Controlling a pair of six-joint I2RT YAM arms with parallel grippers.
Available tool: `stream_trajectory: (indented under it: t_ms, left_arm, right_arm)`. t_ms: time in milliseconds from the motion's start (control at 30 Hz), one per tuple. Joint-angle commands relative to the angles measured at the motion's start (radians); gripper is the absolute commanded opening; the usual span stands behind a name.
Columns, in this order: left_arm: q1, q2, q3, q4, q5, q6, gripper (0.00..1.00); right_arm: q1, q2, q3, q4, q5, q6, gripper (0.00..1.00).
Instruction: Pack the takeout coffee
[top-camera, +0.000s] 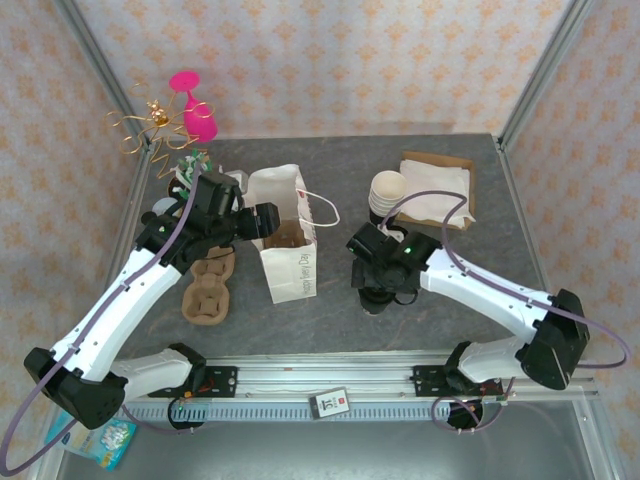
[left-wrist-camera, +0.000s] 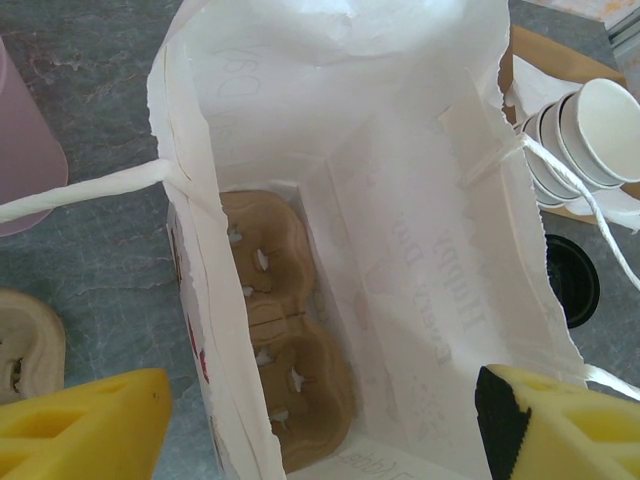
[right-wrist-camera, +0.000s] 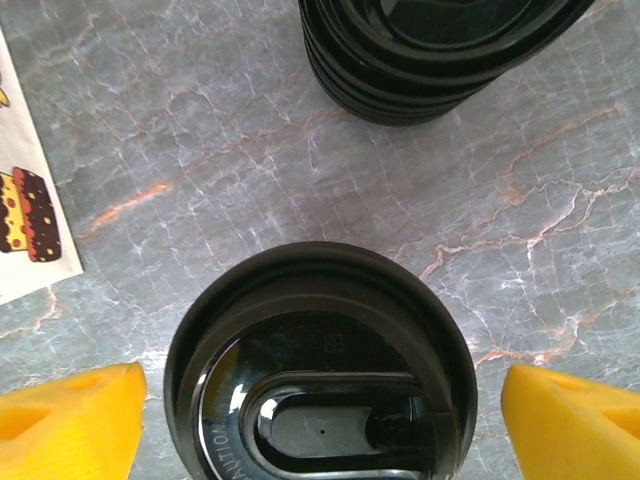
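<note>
Right wrist: right gripper (right-wrist-camera: 320, 425) straddles takeout coffee (right-wrist-camera: 320, 370), untouched.

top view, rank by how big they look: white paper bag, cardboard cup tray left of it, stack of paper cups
1. white paper bag
2. cardboard cup tray, partly hidden by the left arm
3. stack of paper cups

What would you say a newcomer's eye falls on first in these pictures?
The white paper bag standing open mid-table, a brown cup carrier at its bottom, with the left gripper open above its mouth. Next, the lidded takeout coffee, straddled by the open right gripper, right of the bag.
</note>
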Motion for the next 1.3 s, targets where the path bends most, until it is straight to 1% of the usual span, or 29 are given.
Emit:
stream_trajectory:
  t_ms: [0,67,267,533,633,833,933,1067,1233,1267]
  left_arm:
    - [0.003,-0.006,-0.008,0.004,-0.032,0.004,0.82]
    - [0.003,-0.008,-0.011,0.006,-0.032,0.001,0.82]
    - [0.004,-0.017,-0.02,0.001,-0.04,-0.002,0.82]
    - [0.003,-0.021,-0.028,0.002,-0.042,-0.005,0.82]
    - [0.004,-0.021,-0.028,0.004,-0.041,-0.004,0.82]
    - [0.003,-0.021,-0.031,0.004,-0.042,-0.003,0.82]
    - [0.003,-0.021,-0.035,0.008,-0.038,-0.004,0.82]
    - [0.004,-0.019,-0.038,0.007,-0.048,-0.007,0.82]
    - [0.004,-0.002,-0.042,0.009,-0.076,-0.015,0.73]
    - [0.004,0.002,-0.039,0.009,-0.084,-0.015,0.7]
  right_arm:
    - [0.007,0.011,-0.016,0.014,-0.003,-0.013,0.86]
    - [0.007,0.021,-0.017,0.014,-0.001,-0.018,0.84]
    - [0.009,0.04,-0.003,0.012,-0.009,-0.035,0.76]
    - [0.01,0.062,-0.007,0.004,-0.015,-0.041,0.75]
    - [0.012,0.069,-0.01,0.002,-0.015,-0.041,0.77]
    - [0.012,0.081,-0.019,0.003,-0.018,-0.042,0.78]
    - [0.013,0.082,-0.026,0.0,-0.01,-0.044,0.77]
    - [0.014,0.08,-0.016,-0.011,-0.001,-0.044,0.72]
    - [0.014,0.063,0.007,-0.019,0.008,-0.051,0.68]
    - [0.013,0.057,0.012,-0.021,0.01,-0.054,0.68]
